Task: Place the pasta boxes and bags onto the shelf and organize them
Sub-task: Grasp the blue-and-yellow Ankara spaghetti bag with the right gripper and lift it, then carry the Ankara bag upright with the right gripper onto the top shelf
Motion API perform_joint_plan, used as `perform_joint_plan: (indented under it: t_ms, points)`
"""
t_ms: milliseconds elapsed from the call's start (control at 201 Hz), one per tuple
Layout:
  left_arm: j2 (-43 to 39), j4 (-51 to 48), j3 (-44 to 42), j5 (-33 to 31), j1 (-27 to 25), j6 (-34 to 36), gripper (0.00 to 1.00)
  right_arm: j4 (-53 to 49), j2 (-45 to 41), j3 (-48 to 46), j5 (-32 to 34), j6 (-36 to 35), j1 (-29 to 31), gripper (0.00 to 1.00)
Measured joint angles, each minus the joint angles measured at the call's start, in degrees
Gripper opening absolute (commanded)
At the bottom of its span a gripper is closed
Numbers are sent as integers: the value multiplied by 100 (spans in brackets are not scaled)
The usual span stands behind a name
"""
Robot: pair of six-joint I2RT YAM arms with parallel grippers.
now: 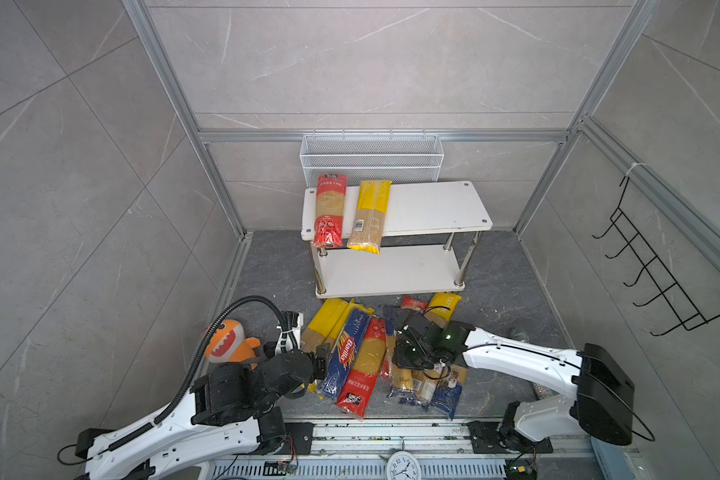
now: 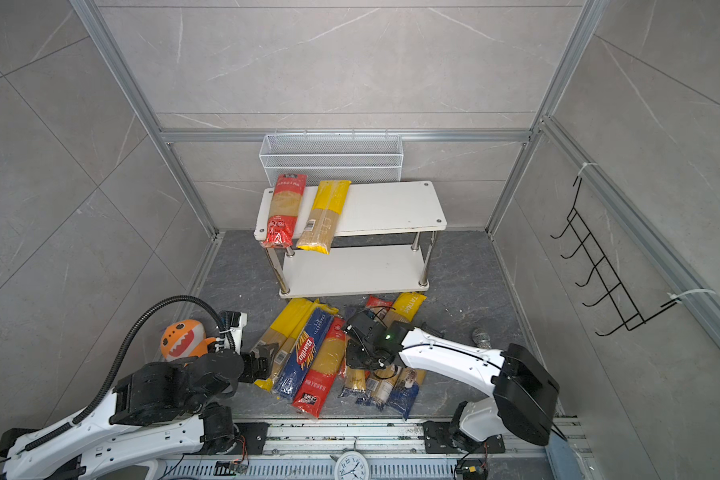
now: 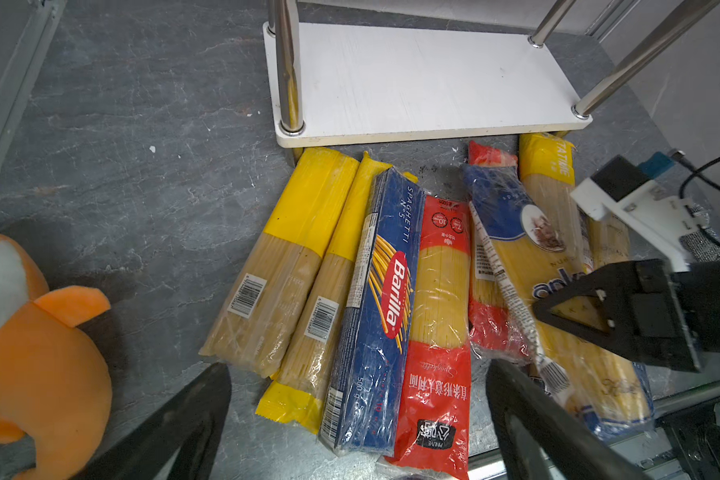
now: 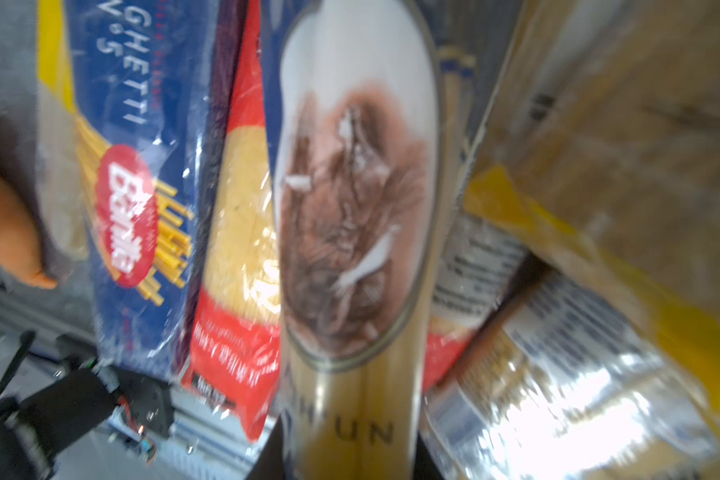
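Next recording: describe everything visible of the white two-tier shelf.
The shelf is a low rack: two matte white rounded-corner boards joined by four chrome legs. It stands upright on the dark floor near the back wall, below a white mesh basket. At its left end the top board carries a red spaghetti packet and a yellow spaghetti packet, both overhanging the front edge. The lower board is bare. Loose packets on the floor lie at its front edge.

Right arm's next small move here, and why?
Probably lift the right gripper straight up. It is shut on the blue plate-picture packet, which overlaps a red packet on the floor; the top board of the shelf has bare room.
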Motion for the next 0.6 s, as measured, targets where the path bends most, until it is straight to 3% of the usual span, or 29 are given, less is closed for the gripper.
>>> perform_joint_plan:
  t_ms: [333,602]
  points:
    - [686,319,476,133,2,387,100,-920,-2166,-173,-188,-337,149,0]
    - [1036,284,1082,107,76,529,100,-2275,-2959,1019,-7,-811,166,0]
